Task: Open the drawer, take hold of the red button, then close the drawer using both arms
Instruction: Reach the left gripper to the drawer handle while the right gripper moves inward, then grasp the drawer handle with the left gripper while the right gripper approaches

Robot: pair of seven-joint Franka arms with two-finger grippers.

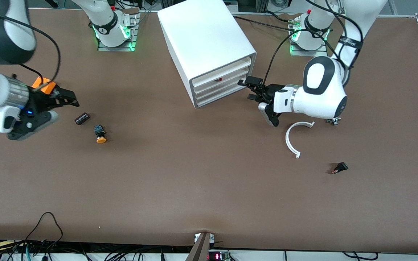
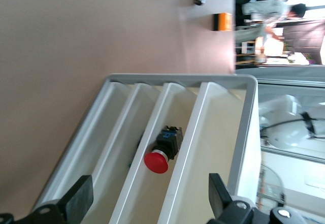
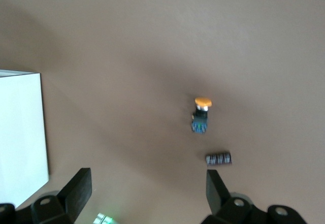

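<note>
Nearest the front edge of the brown worktop, toward the left arm's end, lies a small black part [image 1: 340,168]. Farther in lies a white curved plastic strip [image 1: 295,137]. Toward the right arm's end lie an orange-capped push button [image 1: 100,134] and a dark ribbed cylinder [image 1: 82,118]. The right gripper [image 1: 67,98] hovers over the worktop beside them, fingers wide, holding nothing; an orange box [image 1: 43,85] lies by it. The left gripper [image 1: 251,88] sits just in front of the white box cabinet [image 1: 205,43], fingers wide and empty. The red-capped push button [image 2: 163,151] lies inside the white box cabinet.
</note>
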